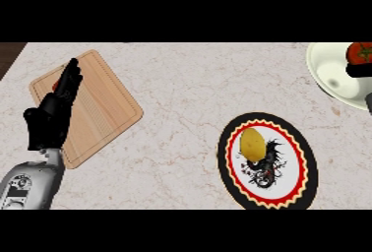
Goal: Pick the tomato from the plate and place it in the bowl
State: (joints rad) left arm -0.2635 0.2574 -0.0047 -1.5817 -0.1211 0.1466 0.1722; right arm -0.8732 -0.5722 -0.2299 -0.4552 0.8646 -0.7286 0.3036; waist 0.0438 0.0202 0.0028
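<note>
No readable text, labels or numbers that I can see; my plate (234, 170) carries only a black dragon-like drawing (not lettering) inside its red ring.

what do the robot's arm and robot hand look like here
The left forearm is a rounded light grey shell with small dark markings near the lower edge. Its robot hand is all black, with slim fingers and a thumb. At the right edge only a small black part of the right robot hand shows.

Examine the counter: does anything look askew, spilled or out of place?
The rectangular light wooden cutting board lies turned at an angle to the edges of the pale marble counter, partly under the open black left hand. Nothing looks spilled or damaged.
</note>
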